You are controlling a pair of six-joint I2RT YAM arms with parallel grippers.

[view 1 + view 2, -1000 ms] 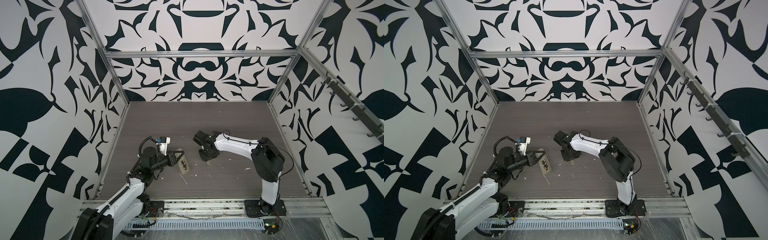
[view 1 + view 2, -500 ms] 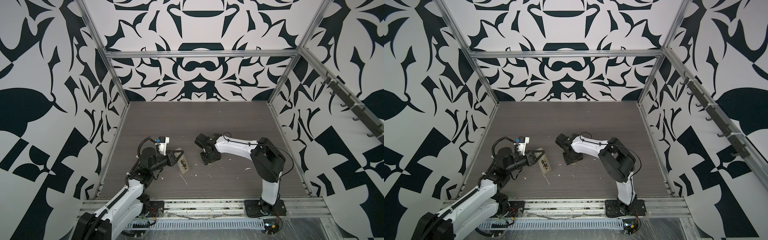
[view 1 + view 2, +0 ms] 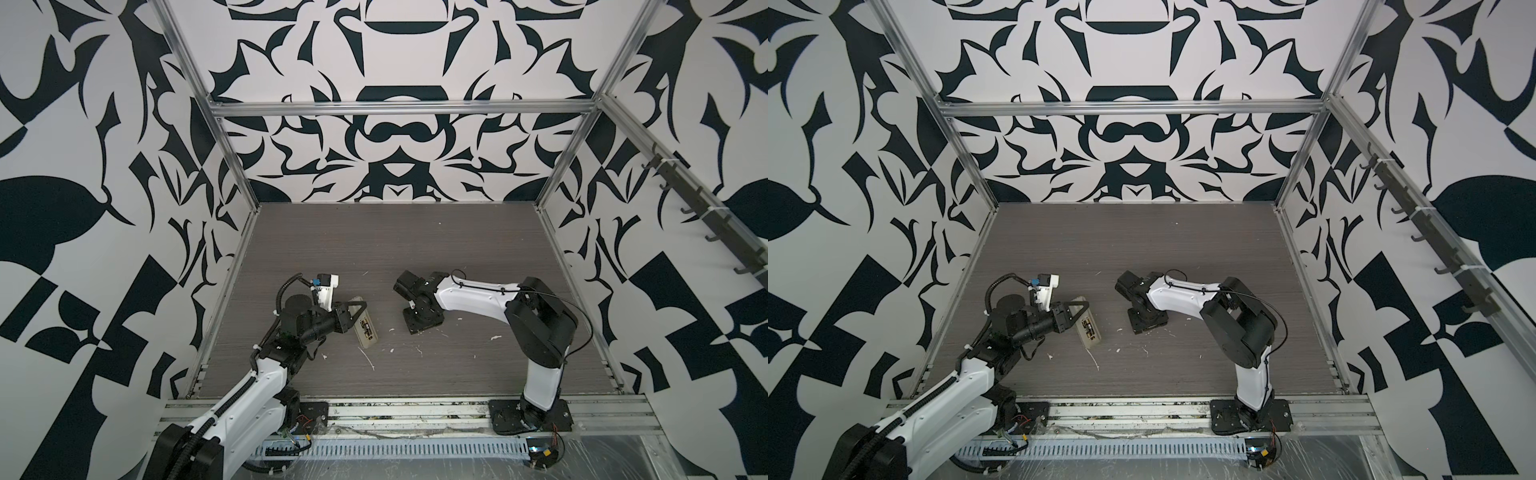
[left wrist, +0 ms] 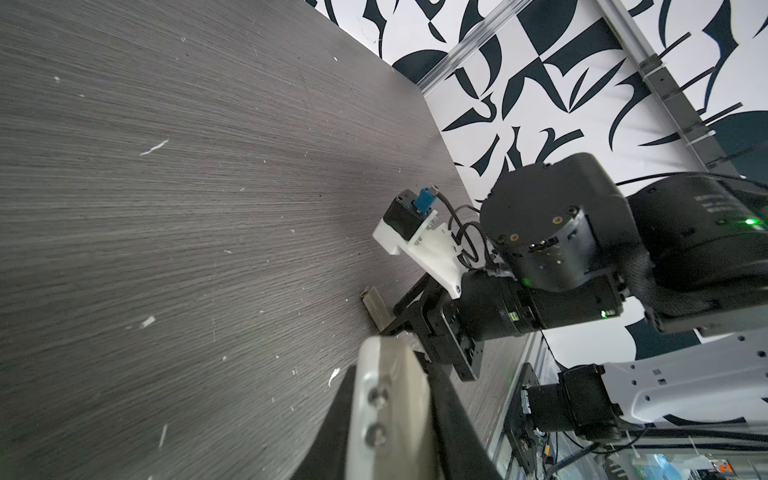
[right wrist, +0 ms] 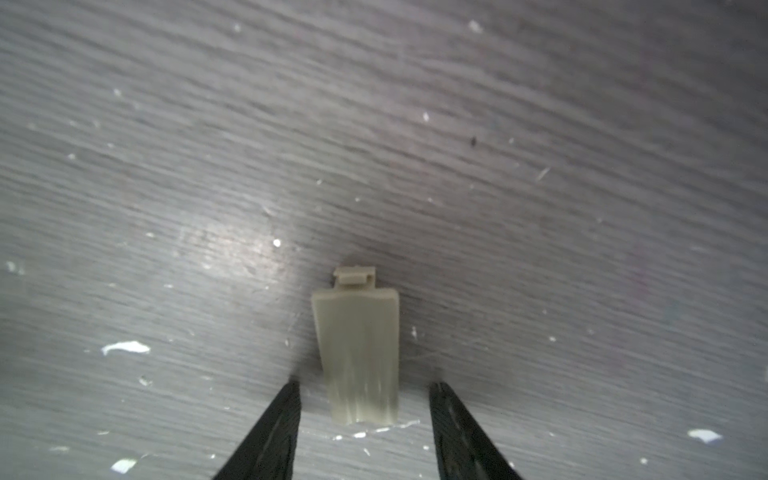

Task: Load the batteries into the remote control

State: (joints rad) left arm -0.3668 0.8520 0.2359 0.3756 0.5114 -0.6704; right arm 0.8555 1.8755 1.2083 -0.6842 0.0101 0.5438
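My left gripper (image 3: 357, 314) is shut on one end of the remote control (image 3: 365, 328), holding it tilted well above the table with its beige back up. Dark batteries (image 3: 366, 325) with a gold-brown band lie in its open recess. In the left wrist view the remote control (image 4: 390, 411) sits edge-on between the black fingers. My right gripper (image 3: 420, 326) points straight down at the table right of the remote. In the right wrist view the gripper (image 5: 365, 415) is open, straddling a small loose beige cover (image 5: 357, 353) that lies flat, with a gap on each side.
White scraps (image 3: 368, 357) are scattered over the grey wood-grain table (image 3: 395, 249), several around both grippers. Patterned walls and aluminium posts (image 3: 232, 166) close in the left, back and right. A metal rail (image 3: 415, 409) holding both arm bases runs along the front edge.
My right gripper has opened its jaws and shifted slightly toward the front; the beige cover now lies free between them. The left gripper keeps its hold on the remote, barely moved.
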